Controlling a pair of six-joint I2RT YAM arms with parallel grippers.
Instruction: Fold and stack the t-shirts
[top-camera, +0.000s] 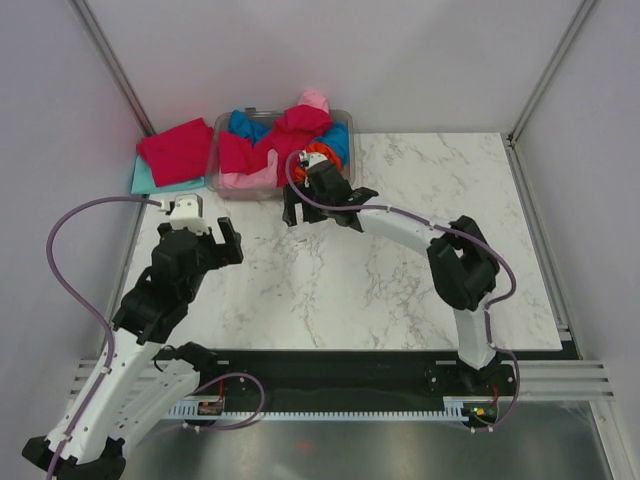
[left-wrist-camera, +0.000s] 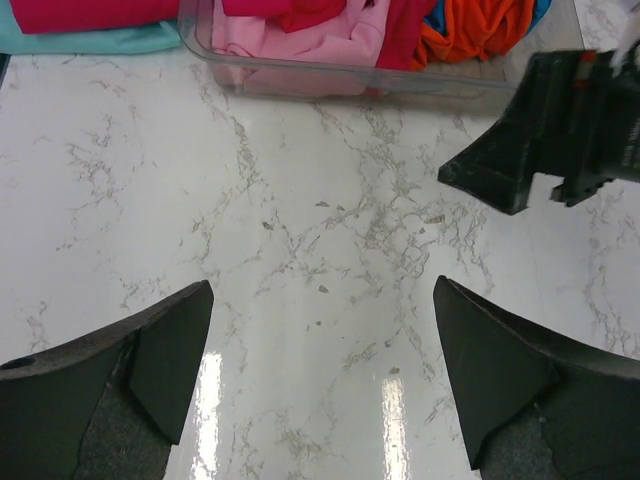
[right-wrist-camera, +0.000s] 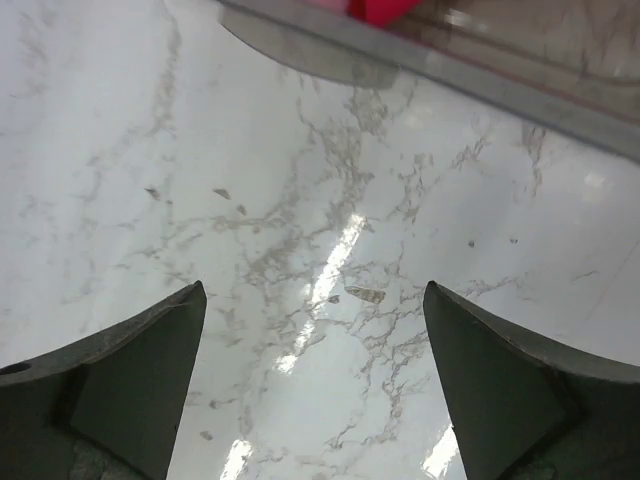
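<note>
Marble tabletop (top-camera: 400, 280), clear bin (top-camera: 349, 124) at far edge holds orange t-shirt (left-wrist-camera: 480, 25), right end: looks soft, light, limp, so pinch a raised fold; left claw (left-wrist-camera: 320, 300) and right claw (right-wrist-camera: 315, 305) apart, empty.

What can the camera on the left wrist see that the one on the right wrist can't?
Only the left wrist view shows shirts clearly: a crimson red shirt lying on a teal shirt beside the clear bin, a pink shirt and an orange shirt inside it, plus the left gripper, open. Only the right wrist view shows the bin's wall close up, with just a scrap of red cloth behind it. Both show the bin, the marble table and the right gripper, open above bare table.
</note>
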